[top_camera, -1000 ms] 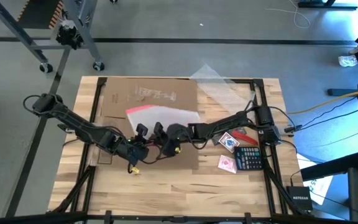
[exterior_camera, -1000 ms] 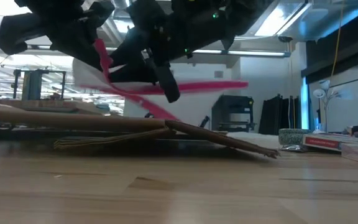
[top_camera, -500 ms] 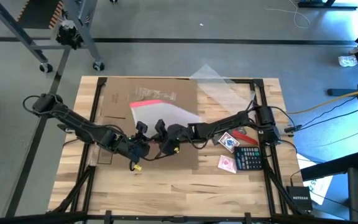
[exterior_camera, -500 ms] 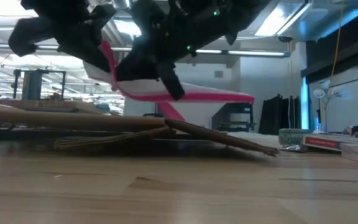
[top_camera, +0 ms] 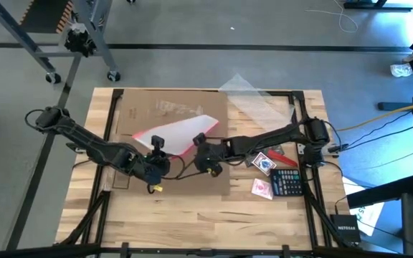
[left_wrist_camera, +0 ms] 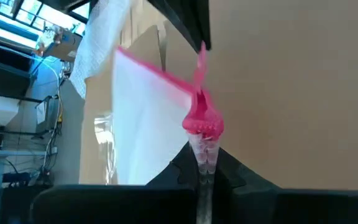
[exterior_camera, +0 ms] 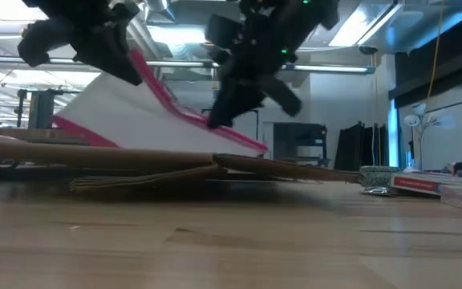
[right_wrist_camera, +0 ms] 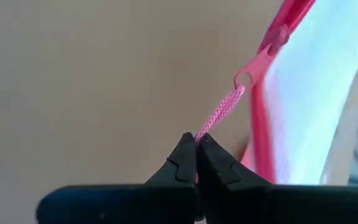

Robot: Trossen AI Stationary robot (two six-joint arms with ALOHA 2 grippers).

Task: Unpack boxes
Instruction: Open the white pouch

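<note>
The brown cardboard box (top_camera: 206, 179) lies flattened on the table, also seen in the low view (exterior_camera: 279, 170). Above it hangs a clear-white pouch (top_camera: 181, 130) with a pink-red zip edge (exterior_camera: 135, 120). Its lower pink edge (exterior_camera: 79, 131) is down at the cardboard. My left gripper (top_camera: 156, 143) is shut on the pouch's near corner. My right gripper (top_camera: 200, 139), a little to the right, is shut on the pink zip cord. Both hang above the cardboard in the low view, the left (exterior_camera: 131, 68) and the right (exterior_camera: 219, 119). My left gripper pinches the pouch's gathered corner at the end of its pink zip edge (left_wrist_camera: 202, 134) between the two fingers. The pouch hangs from the hold and slants down to the cardboard. My right gripper pinches the free end of the pink cord (right_wrist_camera: 205, 130) on the zip slider (right_wrist_camera: 253, 71) between its fingertips (right_wrist_camera: 182, 155). The cord runs straight from fingers to slider.
Clear plastic wrapping (top_camera: 178, 109) lies on the cardboard's far part, and a clear sheet (top_camera: 253, 97) lies at the table's far right. Two card packs (top_camera: 264, 163) (top_camera: 262, 188), a calculator (top_camera: 287, 183) and a red item (top_camera: 278, 152) lie at the near right.
My right gripper has moved toward the table's right and a little farther off, away from my left gripper, drawing the zip cord with it. The pouch has swung round between them: its broad side now slants down to the left, its lower edge at the cardboard.
</note>
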